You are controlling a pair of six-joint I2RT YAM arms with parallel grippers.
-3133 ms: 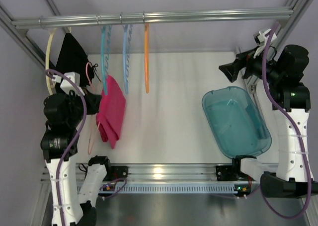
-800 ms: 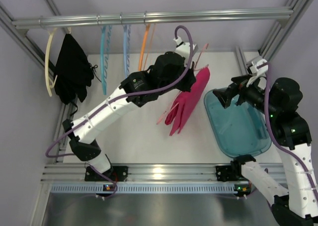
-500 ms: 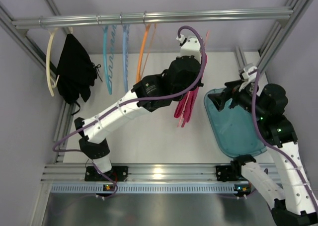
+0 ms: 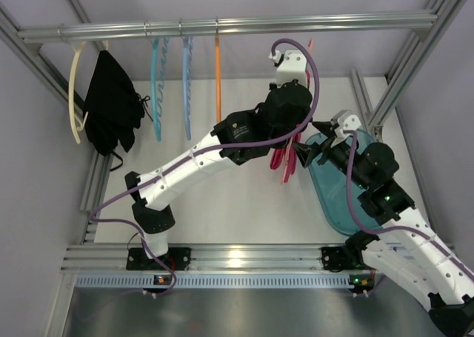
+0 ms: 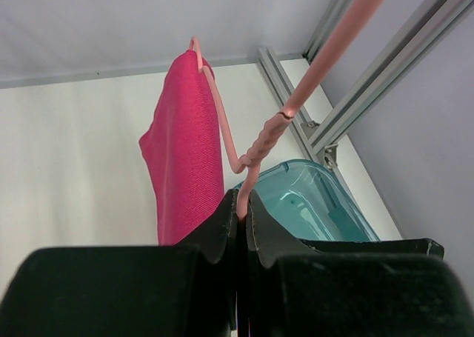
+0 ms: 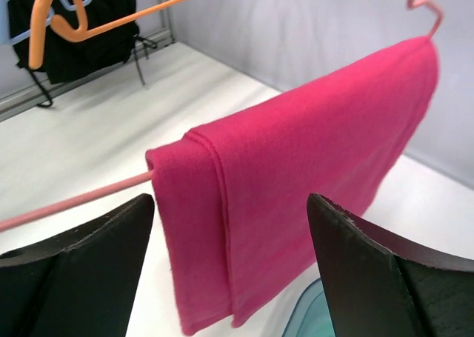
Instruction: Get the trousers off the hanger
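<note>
The magenta trousers (image 4: 285, 161) hang folded over the bar of the pale salmon hanger (image 5: 259, 148), held in the air at the table's middle, off the rail. They show in the left wrist view (image 5: 185, 152) and fill the right wrist view (image 6: 304, 167). My left gripper (image 5: 242, 207) is shut on the hanger's neck below the hook. My right gripper (image 6: 231, 204) is open, its fingers (image 6: 89, 237) either side of the trousers' hanging end without touching; it also shows in the top view (image 4: 305, 153). The hanger's bar sticks out at the left in the right wrist view (image 6: 74, 201).
A teal plastic tub (image 4: 348, 192) lies at the right, partly under my right arm. On the rail (image 4: 222, 26) hang a cream hanger (image 4: 72, 92) with a black garment (image 4: 111, 100), two blue hangers (image 4: 157, 85) and an orange hanger (image 4: 218, 70).
My left arm has carried the hanger and trousers from the rail's left end to the middle right. My right arm has swung in from the far right to the trousers.
</note>
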